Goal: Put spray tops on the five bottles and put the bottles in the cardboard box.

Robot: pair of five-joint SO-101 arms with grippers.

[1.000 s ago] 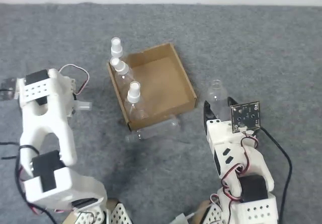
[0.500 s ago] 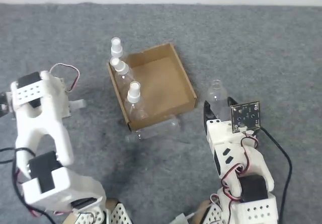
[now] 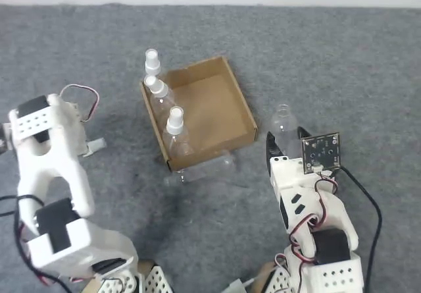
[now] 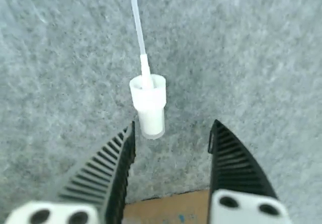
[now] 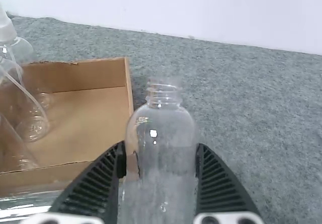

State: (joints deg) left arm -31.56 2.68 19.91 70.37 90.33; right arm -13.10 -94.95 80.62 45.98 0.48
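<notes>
My right tool (image 5: pixel 160 156) was clamped on an uncapped bottle (image 5: pixel 160 133), upright and just beside the cardboard box (image 3: pixel 214 105). I judged this was to steady the neck for capping. My left tool (image 4: pixel 173 128) stood open over a spray top (image 4: pixel 148 105) lying on the bench (image 3: pixel 342 56), placed to take it. Three capped bottles (image 3: pixel 175 132) stood along one box wall. Another bottle (image 3: pixel 204 166) lay just outside. The bench covering was grey felt, with a pale wall (image 5: pixel 201 2) behind.

The tube of the spray top (image 4: pixel 147 105) runs off the picture's edge. My right hand (image 5: pixel 160 148) hides the lower sides of the bottle (image 5: pixel 160 118), whose base is cut off.
</notes>
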